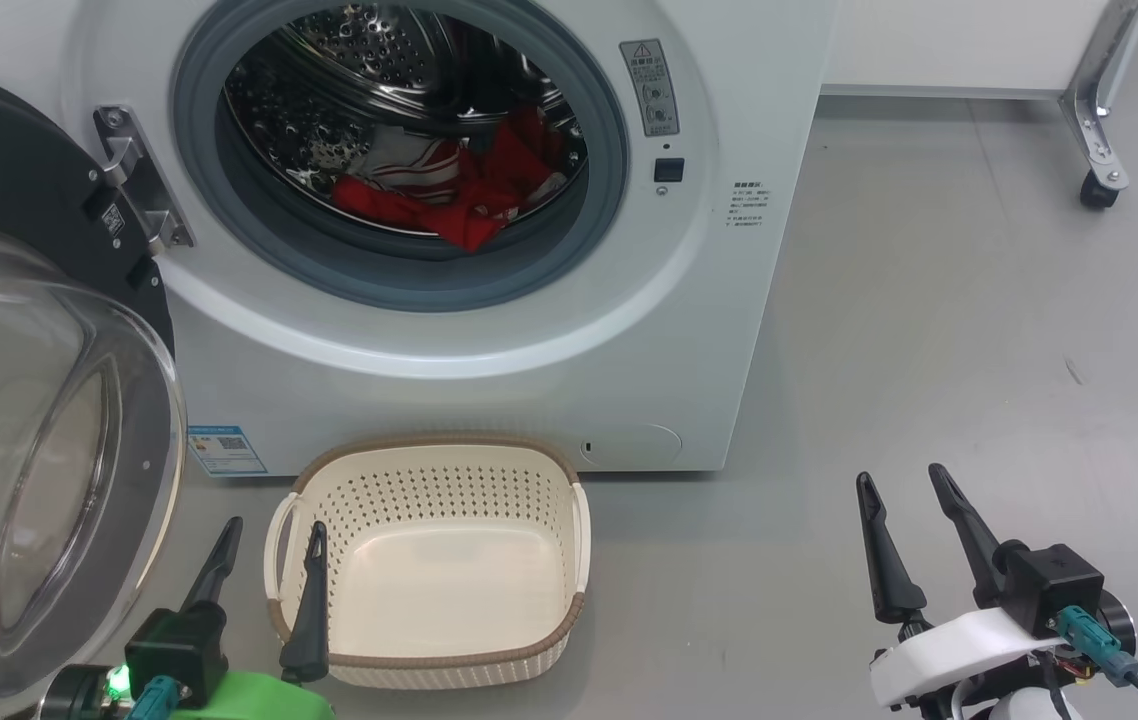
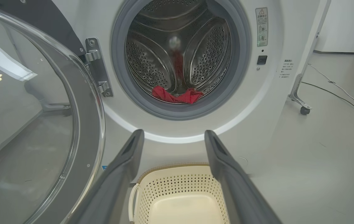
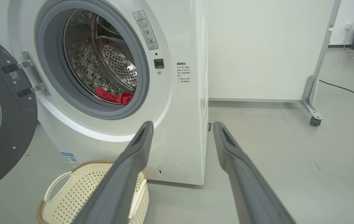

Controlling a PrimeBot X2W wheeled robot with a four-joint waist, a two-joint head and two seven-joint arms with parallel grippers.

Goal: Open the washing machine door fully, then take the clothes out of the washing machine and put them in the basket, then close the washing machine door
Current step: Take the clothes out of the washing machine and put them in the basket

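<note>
I see the washing machine door [image 1: 29,400] open at left, the clothes [image 1: 459,190] heaped inside the washing machine [image 1: 529,330], and the basket [image 1: 429,442] on the floor [image 1: 929,330] before it. My left pincer [image 1: 275,523] gapes wide by the basket's left handle; my right pincer [image 1: 901,473] gapes wide, holding nothing.

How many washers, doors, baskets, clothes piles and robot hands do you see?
washer: 1
door: 1
basket: 1
clothes pile, red: 1
hands: 2, the left hand and the right hand
Total: 6
</note>
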